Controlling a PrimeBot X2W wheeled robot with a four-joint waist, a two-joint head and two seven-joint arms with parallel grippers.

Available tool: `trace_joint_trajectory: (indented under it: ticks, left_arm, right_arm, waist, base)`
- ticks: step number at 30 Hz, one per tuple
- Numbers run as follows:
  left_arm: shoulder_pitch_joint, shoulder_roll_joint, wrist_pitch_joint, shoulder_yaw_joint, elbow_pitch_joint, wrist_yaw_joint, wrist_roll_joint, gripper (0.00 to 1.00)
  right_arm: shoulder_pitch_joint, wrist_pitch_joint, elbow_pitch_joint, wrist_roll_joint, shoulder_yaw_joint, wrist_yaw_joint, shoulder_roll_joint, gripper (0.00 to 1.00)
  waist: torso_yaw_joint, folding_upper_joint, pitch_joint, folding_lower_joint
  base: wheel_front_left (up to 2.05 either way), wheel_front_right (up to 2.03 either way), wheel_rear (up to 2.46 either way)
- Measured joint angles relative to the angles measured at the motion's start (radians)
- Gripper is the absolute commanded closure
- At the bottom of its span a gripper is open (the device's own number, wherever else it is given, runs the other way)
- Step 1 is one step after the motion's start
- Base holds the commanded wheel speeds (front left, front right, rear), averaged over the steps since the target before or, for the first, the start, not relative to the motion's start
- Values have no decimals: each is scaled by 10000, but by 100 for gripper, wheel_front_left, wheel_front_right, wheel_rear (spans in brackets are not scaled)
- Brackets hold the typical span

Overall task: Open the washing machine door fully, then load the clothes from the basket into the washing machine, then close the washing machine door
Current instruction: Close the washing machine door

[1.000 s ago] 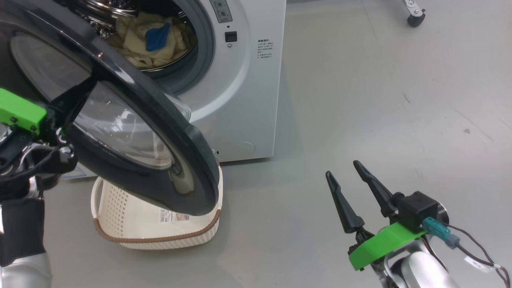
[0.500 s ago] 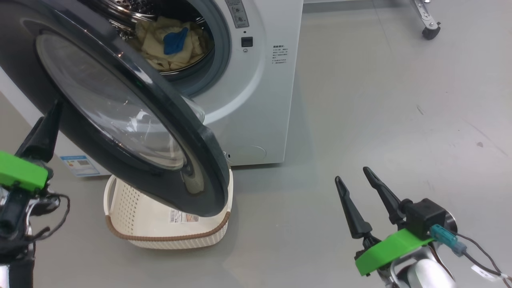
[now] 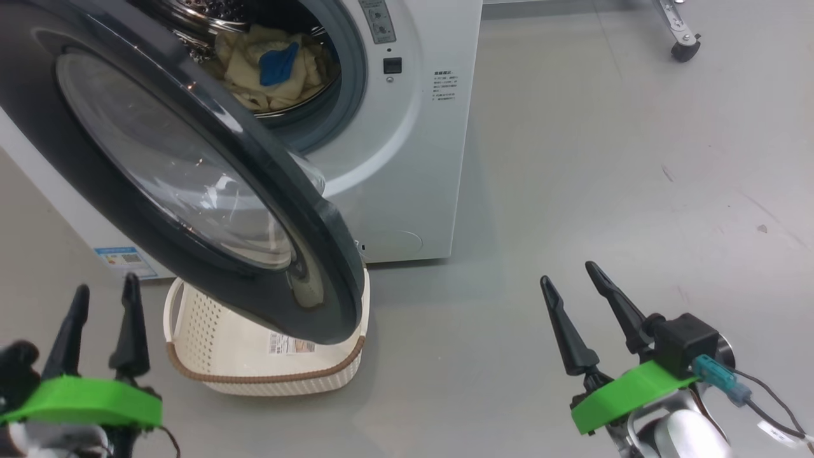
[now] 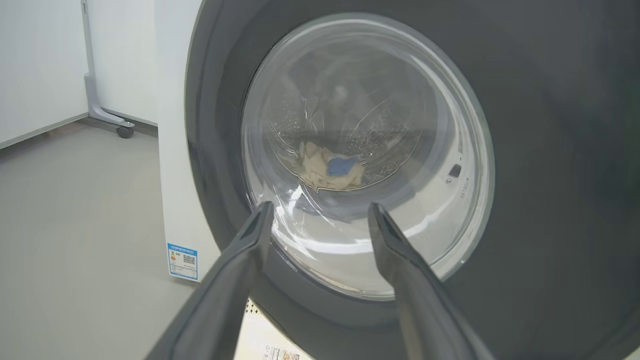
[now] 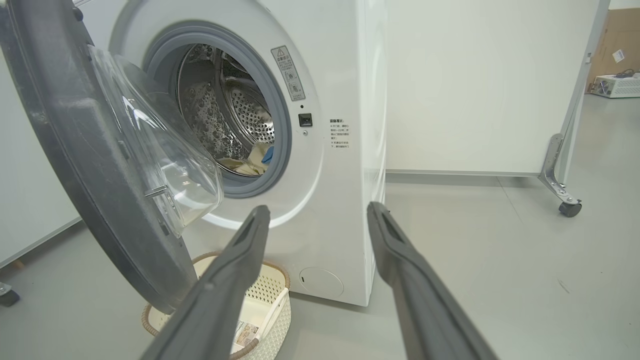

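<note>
L gripper [image 3: 107,283] low left, R gripper [image 3: 566,271] low right, both jaws spread, pointing up, empty

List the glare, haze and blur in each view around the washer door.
Head view: white glare streaks cross the glass of the washing machine door, and a soft shadow rings the basket. Left wrist view: the clothes show hazily through that glass, under reflections, and the left gripper looks soft, close to the lens. Right wrist view: the door's clear bulge glints, and the right gripper is out of focus.
</note>
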Motion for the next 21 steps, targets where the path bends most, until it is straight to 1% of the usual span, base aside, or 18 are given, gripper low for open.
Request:
trace_joint_trajectory:
  ticks: [3, 4, 7, 9, 15, 18, 21]
  left_arm:
    - [447, -157, -1049, -226, 610, 58, 593, 0]
    - [575, -165, -1344, -314, 819, 100, 943, 0]
    - [840, -368, -1762, -288, 1312, 132, 1308, 0]
    - [988, -502, -1822, -188, 1511, 176, 1624, 0]
    - [1403, -1371, -1824, 855, 656, 59, 2964, 0]
    - [1772, -1722, -1824, 955, 500, -102, 3361, 0]
    - [1978, -1860, -1824, 867, 474, -104, 3501, 0]
  right_arm:
    - [16, 0, -42, 0, -77, 0, 0, 0]
    - [15, 0, -46, 0, -84, 0, -2, 0]
    - [42, 0, -46, 0, -115, 0, -4, 0]
    - [77, 0, -46, -2, -169, 0, -4, 0]
    - [230, 0, -52, -35, -424, 0, -4, 0]
    - [312, 0, -67, -82, -514, 0, -4, 0]
    - [440, 0, -61, -84, -575, 0, -2, 0]
  waist:
    - [-58, 0, 4, 0]
    - [-83, 0, 9, 0]
    - [-172, 0, 18, 0]
    - [-233, 0, 15, 0]
    - [-267, 0, -13, 0]
    - [-237, 0, -24, 0]
    - [-193, 0, -24, 0]
  base:
    - [0, 0, 0]
    - [0, 0, 0]
    - [0, 0, 0]
    - [0, 0, 0]
    - [0, 0, 0]
    - [0, 0, 0]
    - [0, 0, 0]
